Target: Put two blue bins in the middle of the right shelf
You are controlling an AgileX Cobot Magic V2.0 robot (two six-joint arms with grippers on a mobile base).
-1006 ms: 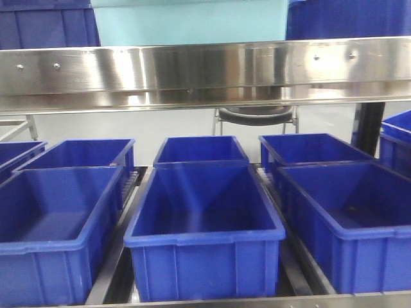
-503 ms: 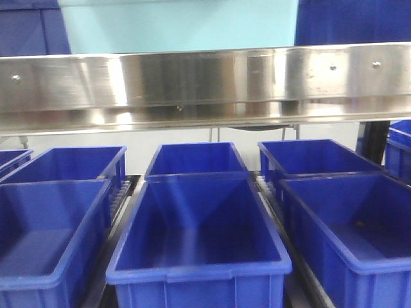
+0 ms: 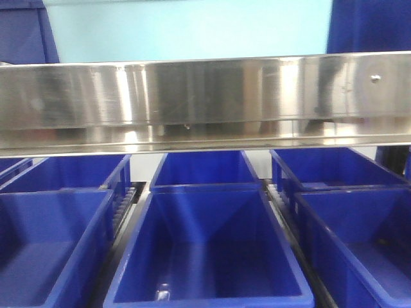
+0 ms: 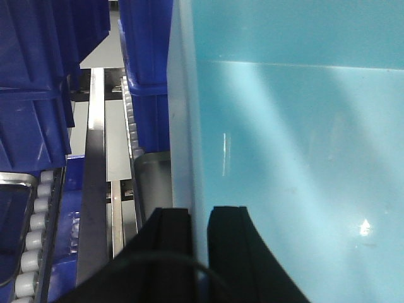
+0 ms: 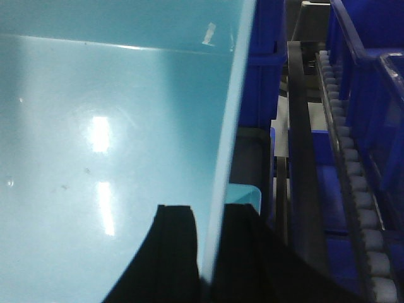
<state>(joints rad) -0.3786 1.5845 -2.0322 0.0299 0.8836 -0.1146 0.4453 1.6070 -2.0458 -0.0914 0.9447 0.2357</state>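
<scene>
- Pale sky-blue rectangular plastic tub: it still rests on the shelf between the two pincers, its bottom hidden behind the brushed stainless-steel shelf rail.
- The left pincer is set astride the tub's left wall. One black finger lies outside the wall and the other inside. The gap between them is filled by the plastic, so the wall is judged to be clamped.
- The right pincer is placed the same way on the opposite wall, its fingers narrowly parted only by the wall's thickness and judged to be gripping it.
- From the left pincer the tub's hollow lies to the right. From the right pincer it lies to the left. In both wrist views the wall runs forward, away from the fingertips.
- The long axis is judged to run from one pincer to the other, so neither arm is nearer and the load would be shared.
- For the coming move, both pincers must be shifted together towards the right shelf, which is not in view, or the tub is likely to twist.
- Only one pale tub is clearly made out; whether a second is nested under it cannot be told.
- Dark royal-blue plastic bins sit below and ahead of the pincers, on roller tracks.
</scene>
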